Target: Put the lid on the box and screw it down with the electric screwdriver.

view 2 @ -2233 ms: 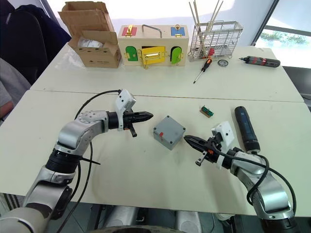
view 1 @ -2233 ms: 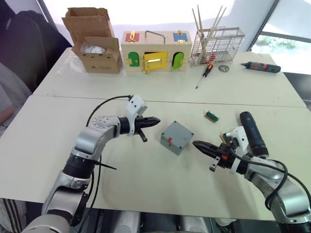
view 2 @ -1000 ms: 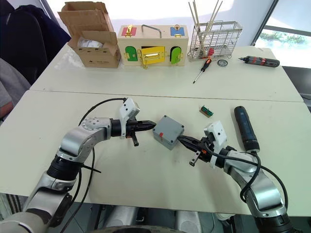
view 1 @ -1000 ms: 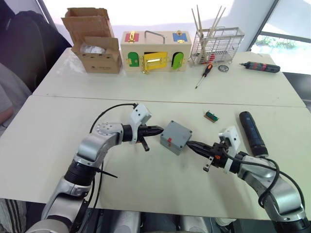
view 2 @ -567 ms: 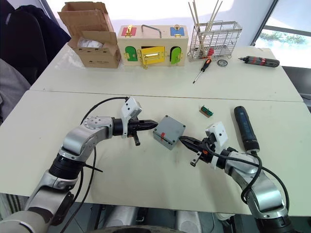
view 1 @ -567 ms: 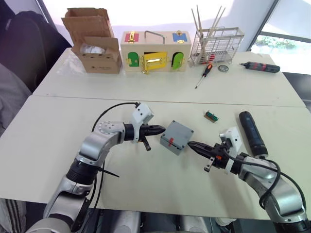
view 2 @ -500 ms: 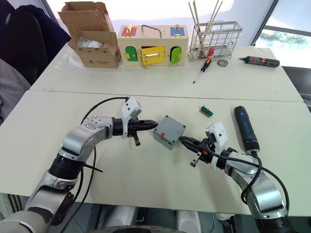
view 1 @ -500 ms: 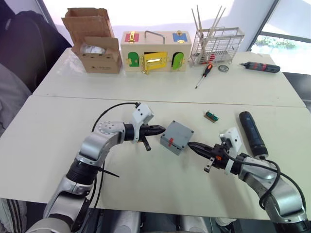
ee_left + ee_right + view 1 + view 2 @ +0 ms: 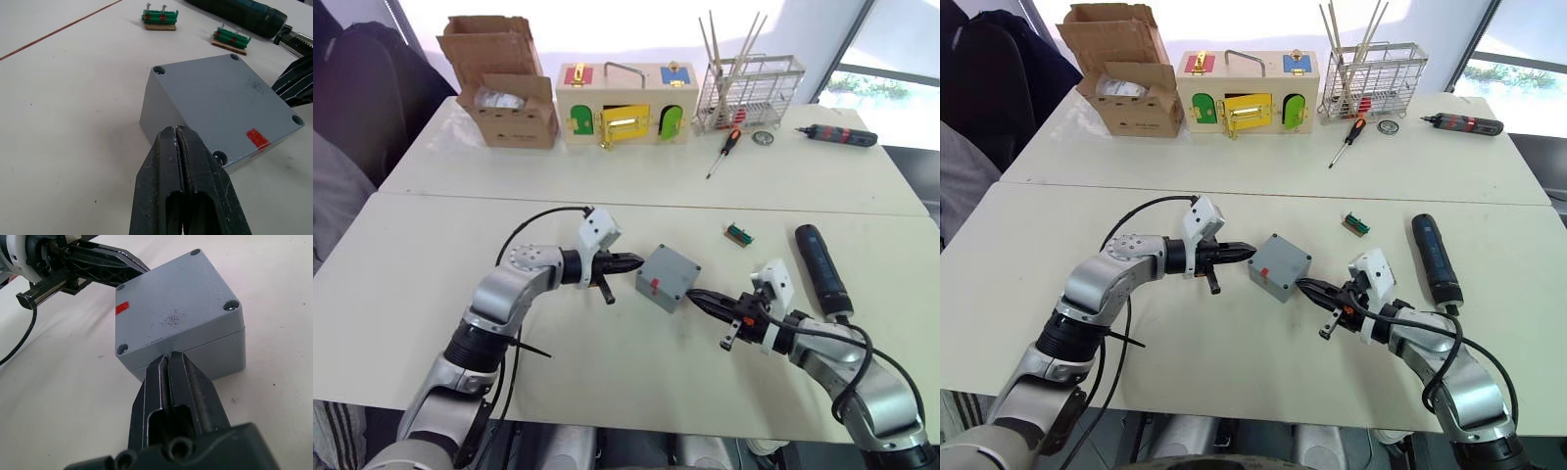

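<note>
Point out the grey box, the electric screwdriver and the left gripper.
box point(image 9: 670, 275), left eye view, middle of its top face.
electric screwdriver point(image 9: 819, 267), left eye view, middle of the black barrel.
left gripper point(image 9: 177, 133), left wrist view, tip where the shut fingers meet.

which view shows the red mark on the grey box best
The left wrist view: the red mark sits close and unobstructed near one edge of the box. The right wrist view shows it smaller, at the far edge. The head views show it as a tiny spot.
</note>
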`<control>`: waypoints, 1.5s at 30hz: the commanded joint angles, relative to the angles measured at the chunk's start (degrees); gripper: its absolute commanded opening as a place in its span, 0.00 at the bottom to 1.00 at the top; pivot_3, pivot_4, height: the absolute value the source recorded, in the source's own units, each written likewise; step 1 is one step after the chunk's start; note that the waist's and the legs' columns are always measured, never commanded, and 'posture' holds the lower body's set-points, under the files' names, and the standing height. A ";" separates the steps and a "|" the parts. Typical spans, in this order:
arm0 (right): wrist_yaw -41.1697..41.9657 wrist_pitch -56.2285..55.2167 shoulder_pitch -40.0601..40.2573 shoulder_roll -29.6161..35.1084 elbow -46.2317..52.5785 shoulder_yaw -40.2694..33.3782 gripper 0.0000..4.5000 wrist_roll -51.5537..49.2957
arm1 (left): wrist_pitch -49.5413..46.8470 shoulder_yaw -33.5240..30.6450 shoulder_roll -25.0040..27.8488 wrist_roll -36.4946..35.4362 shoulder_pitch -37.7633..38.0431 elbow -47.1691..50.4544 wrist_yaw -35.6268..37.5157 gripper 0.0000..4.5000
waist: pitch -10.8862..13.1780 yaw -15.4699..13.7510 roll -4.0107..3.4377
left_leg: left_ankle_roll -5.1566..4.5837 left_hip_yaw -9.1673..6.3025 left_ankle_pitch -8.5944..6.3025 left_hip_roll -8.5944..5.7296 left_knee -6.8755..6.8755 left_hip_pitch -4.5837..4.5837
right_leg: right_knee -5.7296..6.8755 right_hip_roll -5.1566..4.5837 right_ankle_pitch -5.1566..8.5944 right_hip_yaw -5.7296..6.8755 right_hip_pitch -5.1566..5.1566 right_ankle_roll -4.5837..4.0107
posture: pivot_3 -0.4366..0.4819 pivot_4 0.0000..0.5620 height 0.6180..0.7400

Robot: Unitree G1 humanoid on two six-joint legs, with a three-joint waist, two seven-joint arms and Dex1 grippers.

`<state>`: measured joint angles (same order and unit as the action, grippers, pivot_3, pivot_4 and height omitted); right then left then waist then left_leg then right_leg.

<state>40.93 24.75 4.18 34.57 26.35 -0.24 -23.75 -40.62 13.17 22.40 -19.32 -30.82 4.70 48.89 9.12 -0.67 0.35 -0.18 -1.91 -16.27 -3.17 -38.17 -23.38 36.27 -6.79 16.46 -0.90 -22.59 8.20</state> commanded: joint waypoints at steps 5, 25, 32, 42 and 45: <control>0.57 -1.11 -0.86 -0.25 1.81 -0.29 0.01 -0.44 | 0.99 0.50 -0.44 -0.42 0.05 1.78 0.39 0.00 | 0.00 0.00 0.00 | 0.00 0.00 0.00 0.00 -0.01 0.00 | 0.01 0.00 0.00 0.00 0.00 0.00 | 0.48 0.27 0.96; 2.46 -2.92 0.49 1.27 -1.20 2.01 0.01 2.78 | 9.53 3.39 -1.36 5.20 -1.91 -11.59 2.11 0.00 | 0.00 -0.03 0.00 | -0.01 0.02 0.00 -0.02 -0.06 0.02 | 0.05 0.01 0.00 0.01 0.03 0.01 | 0.48 0.27 0.96; 1.83 -7.23 -3.58 0.18 -7.40 3.57 0.01 7.06 | 9.09 4.00 -2.55 5.49 -0.96 -9.60 2.44 0.00 | -0.01 0.04 0.00 | 0.00 0.02 0.01 -0.01 -0.07 0.02 | 0.12 0.02 0.00 0.01 -0.01 0.01 | 0.48 0.27 0.96; 2.70 -10.88 -8.66 -2.40 -12.67 5.19 0.01 9.75 | 3.49 3.73 -1.76 4.34 4.88 1.24 0.66 0.00 | -0.01 0.00 -0.02 | 0.05 0.03 0.04 0.00 -0.08 0.02 | 0.17 0.02 0.00 0.00 -0.03 0.01 | 0.48 0.27 0.96; 3.02 -11.22 -9.74 -3.19 -13.87 5.60 0.01 10.20 | 2.49 3.51 -2.31 4.22 5.27 2.38 -0.09 0.00 | -0.02 0.04 -0.02 | 0.05 0.03 0.04 0.00 -0.08 0.02 | 0.17 0.02 0.00 0.00 -0.04 0.01 | 0.48 0.27 0.96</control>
<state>43.10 15.69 -4.56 32.39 10.76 4.03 -13.01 -38.29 16.15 21.51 -13.21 -25.32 3.82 48.46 9.10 -0.63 0.33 -0.13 -1.88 -16.23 -3.17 -38.25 -23.36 36.45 -6.77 16.46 -0.90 -22.64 8.21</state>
